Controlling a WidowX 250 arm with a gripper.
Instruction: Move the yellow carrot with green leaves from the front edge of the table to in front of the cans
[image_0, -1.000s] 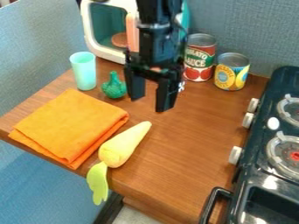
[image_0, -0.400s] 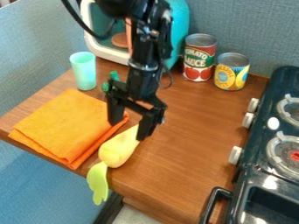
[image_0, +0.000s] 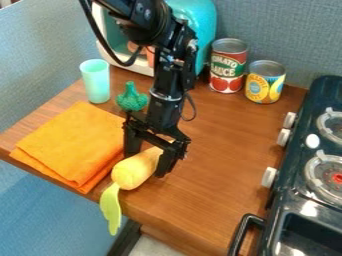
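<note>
The black gripper (image_0: 147, 164) is reaching down around the thin end of the yellow toy carrot (image_0: 132, 172); its two fingers are standing wide apart, one on each side, and they are not squeezing it shut, as far as I can tell. So getting to the carrot is looking done; gripping and lifting are looking not done, as the carrot is lying on the wooden table (image_0: 207, 170), with its green leaves (image_0: 111, 207) hanging over the front edge. The folded orange cloth (image_0: 70, 142) is lying just beside it; the green toy broccoli (image_0: 131, 101) and the pale green cup (image_0: 97, 82) are standing behind; the two tin cans are sitting farther back, near the toy microwave (image_0: 200, 30).

Since the frame just before, the gripper is coming lower and is now going down past the carrot's sides; more of the broccoli is showing; the leaves are looking a little thinner; the cloth, cup and cans are staying put.
</note>
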